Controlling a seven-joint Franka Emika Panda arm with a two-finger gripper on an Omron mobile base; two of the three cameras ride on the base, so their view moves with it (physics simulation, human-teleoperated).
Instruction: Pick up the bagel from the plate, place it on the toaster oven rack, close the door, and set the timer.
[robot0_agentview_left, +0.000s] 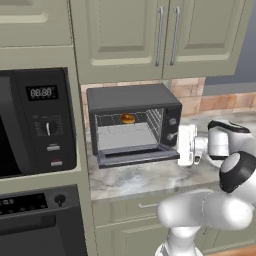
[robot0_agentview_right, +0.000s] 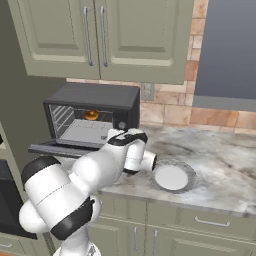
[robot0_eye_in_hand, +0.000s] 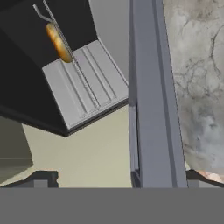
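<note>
The toaster oven (robot0_agentview_left: 132, 100) stands on the counter with its door (robot0_agentview_left: 135, 156) dropped down flat. Far back in the cavity, the bagel (robot0_agentview_left: 127, 118) lies on the light grey rack (robot0_agentview_left: 127, 136); the hand view shows the same bagel (robot0_eye_in_hand: 57, 41) at its upper left. My gripper (robot0_agentview_left: 180, 147) hovers at the right end of the door. In the hand view the gripper (robot0_eye_in_hand: 120, 177) is open wide, and the door's edge (robot0_eye_in_hand: 148, 96) runs between the two fingertips, up against the right-hand one. To the oven's right, the white plate (robot0_agentview_right: 172, 177) has nothing on it.
A black microwave (robot0_agentview_left: 40, 120) is built in left of the toaster oven, with another oven (robot0_agentview_left: 40, 220) below it. Upper cabinets (robot0_agentview_left: 160, 35) hang close above. Marble counter (robot0_agentview_right: 220, 150) stretches right past the plate to a brick backsplash.
</note>
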